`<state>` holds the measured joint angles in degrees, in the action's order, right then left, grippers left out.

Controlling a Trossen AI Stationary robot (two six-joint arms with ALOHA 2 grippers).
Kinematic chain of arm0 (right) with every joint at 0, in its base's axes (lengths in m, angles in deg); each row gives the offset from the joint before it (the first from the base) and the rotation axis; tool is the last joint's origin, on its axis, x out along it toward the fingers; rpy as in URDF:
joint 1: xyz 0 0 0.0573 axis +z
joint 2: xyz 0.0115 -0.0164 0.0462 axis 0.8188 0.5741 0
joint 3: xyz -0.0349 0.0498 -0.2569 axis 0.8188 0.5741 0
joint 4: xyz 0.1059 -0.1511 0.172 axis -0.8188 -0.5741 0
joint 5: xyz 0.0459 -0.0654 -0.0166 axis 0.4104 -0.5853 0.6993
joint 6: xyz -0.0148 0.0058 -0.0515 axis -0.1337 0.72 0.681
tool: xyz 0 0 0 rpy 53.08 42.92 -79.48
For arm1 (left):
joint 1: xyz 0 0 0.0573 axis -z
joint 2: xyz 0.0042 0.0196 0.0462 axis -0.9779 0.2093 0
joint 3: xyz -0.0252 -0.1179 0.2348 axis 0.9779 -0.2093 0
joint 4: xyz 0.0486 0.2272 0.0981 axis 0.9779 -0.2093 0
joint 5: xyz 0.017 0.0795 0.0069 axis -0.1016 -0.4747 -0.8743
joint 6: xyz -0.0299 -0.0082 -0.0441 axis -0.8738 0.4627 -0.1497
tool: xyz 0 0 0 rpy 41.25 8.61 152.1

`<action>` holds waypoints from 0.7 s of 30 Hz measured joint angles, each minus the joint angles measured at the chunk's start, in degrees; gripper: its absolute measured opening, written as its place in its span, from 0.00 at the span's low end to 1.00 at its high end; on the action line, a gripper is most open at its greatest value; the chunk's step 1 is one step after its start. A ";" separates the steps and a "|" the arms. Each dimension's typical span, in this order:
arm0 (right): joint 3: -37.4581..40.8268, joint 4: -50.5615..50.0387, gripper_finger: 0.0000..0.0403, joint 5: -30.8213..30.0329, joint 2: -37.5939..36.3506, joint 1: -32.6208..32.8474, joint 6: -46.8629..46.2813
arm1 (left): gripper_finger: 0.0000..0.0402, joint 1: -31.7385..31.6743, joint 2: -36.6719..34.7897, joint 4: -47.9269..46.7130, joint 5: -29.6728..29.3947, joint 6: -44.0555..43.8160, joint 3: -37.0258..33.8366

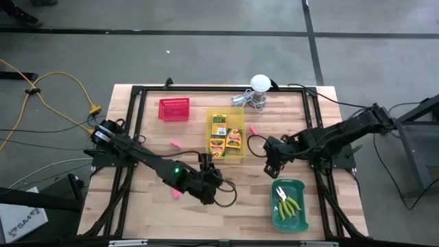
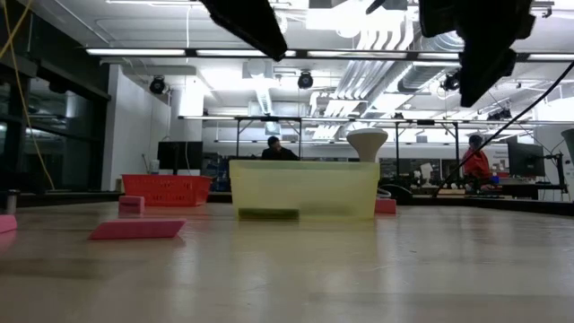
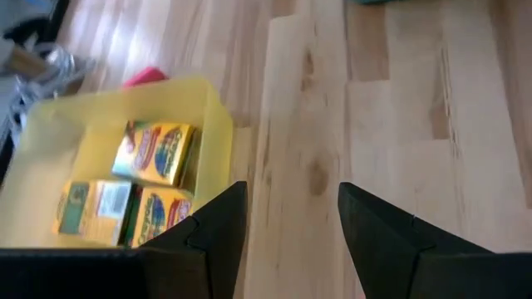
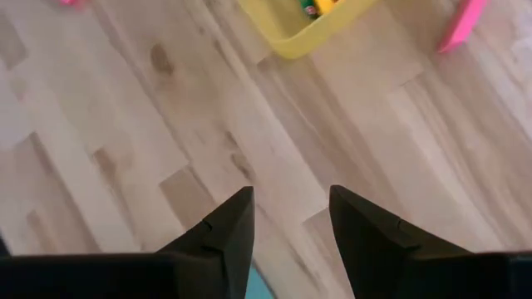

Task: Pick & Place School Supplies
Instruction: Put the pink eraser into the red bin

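The crayon boxes (image 1: 226, 134) sit inside the yellow bin (image 1: 236, 155) in the middle of the desk (image 1: 322, 116). The two tools with yellow-green handles (image 1: 289, 202) lie in the green bin (image 1: 277, 219). The left gripper (image 1: 208, 163) hangs spread and empty just beside the yellow bin, and the right gripper (image 1: 272, 167), also spread and empty, hangs near the green bin.

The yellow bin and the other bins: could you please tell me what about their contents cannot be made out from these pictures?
- Yellow bin, low view: its cloudy wall hides the crayon boxes.
- Left wrist view: the picture's edge and the left gripper's fingers cut off part of the boxes.
- Red bin, high view: contents too small to tell.
- Green bin: unseen in the low view.
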<state>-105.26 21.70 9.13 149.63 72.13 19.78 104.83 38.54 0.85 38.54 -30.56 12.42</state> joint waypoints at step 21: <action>0.00 -0.02 0.36 -3.43 0.17 -15.85 17.32 | 0.37 -14.88 -21.71 6.43 9.11 -1.64 -20.52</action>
<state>-105.26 21.68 5.70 149.80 56.28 37.10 89.95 16.82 7.28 47.65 -32.19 -8.10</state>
